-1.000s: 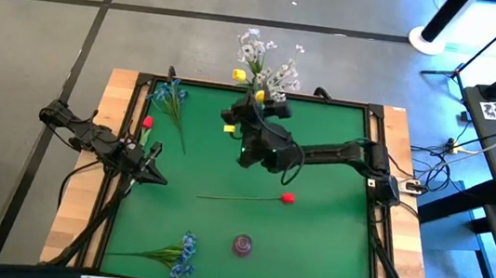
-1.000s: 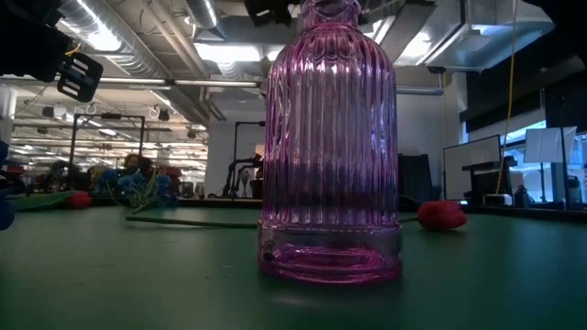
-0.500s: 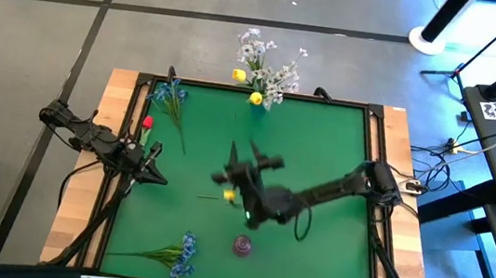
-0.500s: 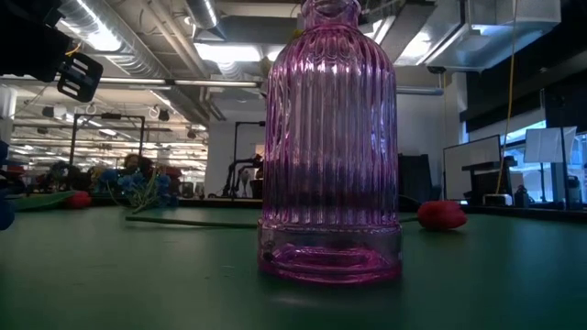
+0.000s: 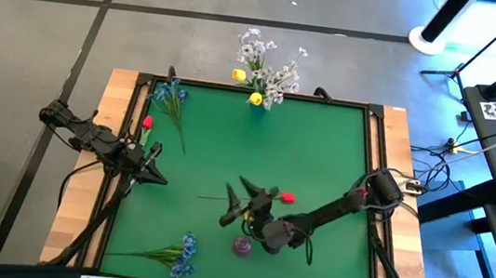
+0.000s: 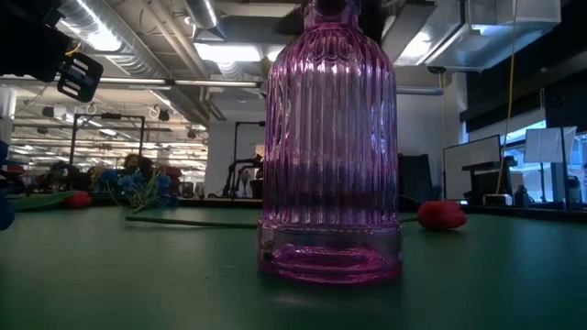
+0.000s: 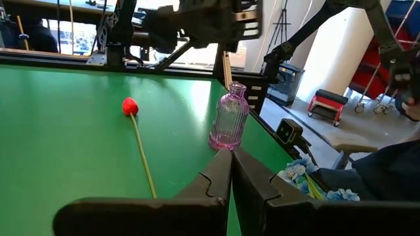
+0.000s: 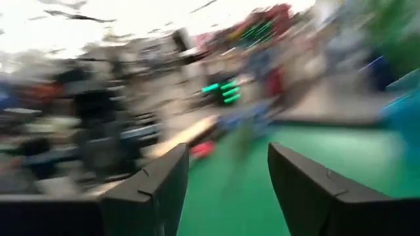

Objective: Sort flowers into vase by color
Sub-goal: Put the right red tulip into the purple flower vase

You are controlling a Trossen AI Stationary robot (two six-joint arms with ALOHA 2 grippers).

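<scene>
The ribbed pink glass vase (image 5: pixel 242 245) (image 6: pixel 330 147) (image 7: pixel 230 121) stands upright near the table's near edge. My right gripper (image 5: pixel 232 214) (image 8: pixel 228 147) hovers just beyond the vase and above it, pointing toward the table's left, fingers apart. A red flower (image 5: pixel 287 198) (image 7: pixel 130 105) lies flat behind the vase. White sprigs and yellow buds (image 5: pixel 270 71) stand in a blue vase at the far edge. My left gripper (image 5: pixel 161 180) (image 7: pixel 231 154) waits shut at the left edge. My right gripper's fingers (image 8: pixel 164 190) stand apart in its blurred wrist view, and nothing shows between them.
Blue flowers lie at the near edge (image 5: pixel 182 255) and at the far left corner (image 5: pixel 170 96). Another red bud (image 5: pixel 147 122) sits by the left arm. A raised black frame (image 5: pixel 373 107) borders the green mat. Open mat lies right of the vase.
My right gripper has swept quickly from the white and yellow flowers at the far edge toward the near edge, ending over the vase. No yellow bud has travelled along with it. The vase and the red flower have stayed put.
</scene>
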